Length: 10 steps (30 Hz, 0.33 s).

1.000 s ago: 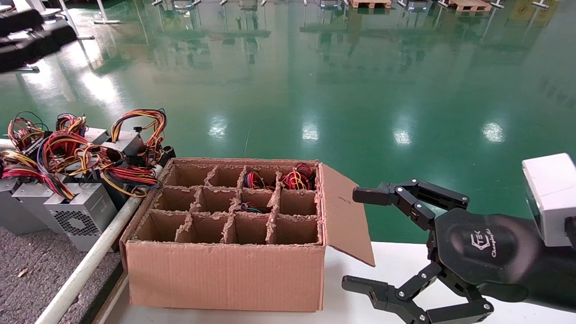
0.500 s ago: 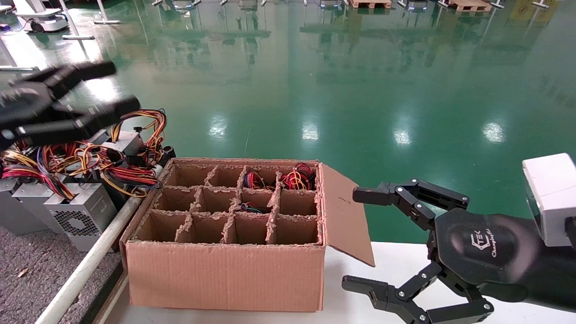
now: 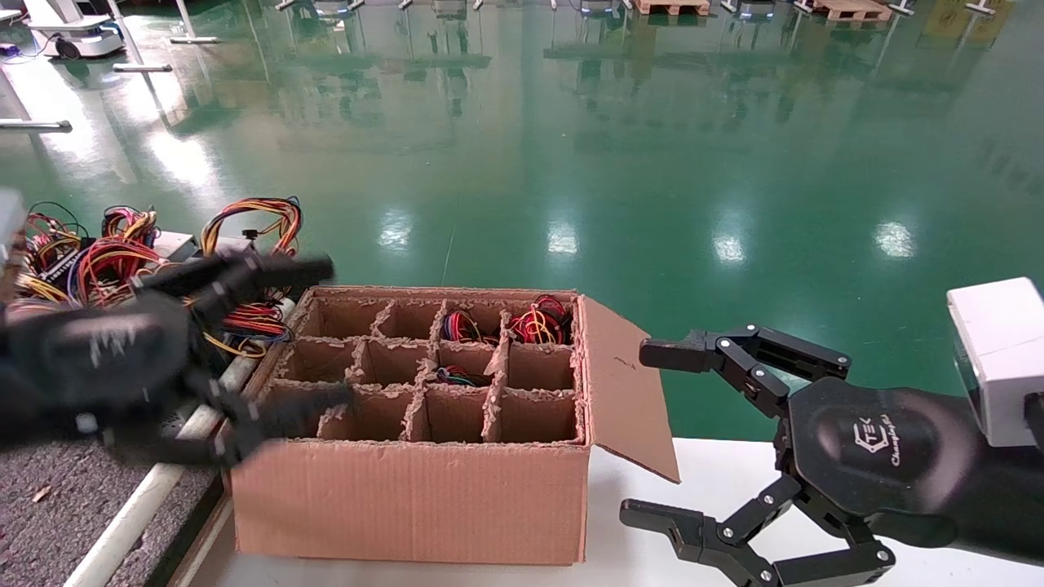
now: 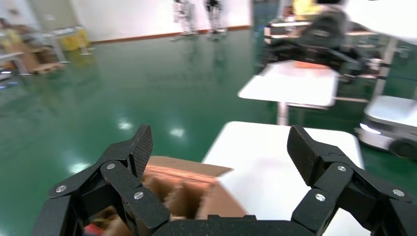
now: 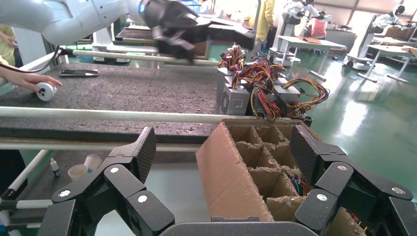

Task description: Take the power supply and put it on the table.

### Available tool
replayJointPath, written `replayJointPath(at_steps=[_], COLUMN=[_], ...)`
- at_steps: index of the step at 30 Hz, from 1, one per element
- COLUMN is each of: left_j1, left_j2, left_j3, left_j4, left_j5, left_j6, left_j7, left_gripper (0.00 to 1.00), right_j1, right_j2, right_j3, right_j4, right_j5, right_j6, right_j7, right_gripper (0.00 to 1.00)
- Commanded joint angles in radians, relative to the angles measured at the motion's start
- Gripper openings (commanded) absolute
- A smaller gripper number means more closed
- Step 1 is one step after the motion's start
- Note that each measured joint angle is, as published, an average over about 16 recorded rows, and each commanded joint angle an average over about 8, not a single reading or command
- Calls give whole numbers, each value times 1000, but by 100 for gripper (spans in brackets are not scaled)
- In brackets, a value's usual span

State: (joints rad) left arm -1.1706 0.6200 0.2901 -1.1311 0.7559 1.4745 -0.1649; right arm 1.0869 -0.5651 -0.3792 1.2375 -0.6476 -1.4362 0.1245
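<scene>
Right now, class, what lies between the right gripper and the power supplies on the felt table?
In the head view, the cardboard box with dividers lies between the right gripper and the power supplies.

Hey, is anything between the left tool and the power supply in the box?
Nothing covers it. The open left tool hovers over the cardboard box, at its left cells; dividers wall in the power supply.

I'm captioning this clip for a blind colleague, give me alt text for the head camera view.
The left gripper, open and blurred, hangs over the near left corner of a divided cardboard box. Wired power supplies sit behind it on the grey table; the open right gripper waits at right.
</scene>
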Motion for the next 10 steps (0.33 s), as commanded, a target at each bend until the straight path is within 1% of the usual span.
replayJointPath(at_steps=[1, 7, 10], left_j1=[32, 103, 115], left_j2=[-3, -9, -10], left_j3=[-4, -11, -12], left_j4=[-51, -167, -188], left_j5=[-8, -27, -30], left_j6=[7, 23, 25], left_j7=[-8, -23, -25], left_gripper=[100, 100, 100], right_j1=[0, 0, 0], right_j2=[0, 0, 0], right_j3=[0, 0, 0], right_j4=[0, 0, 0], right_j5=[0, 0, 0], right_j6=[0, 0, 0], right_j7=[0, 0, 0], right_gripper=[100, 100, 100])
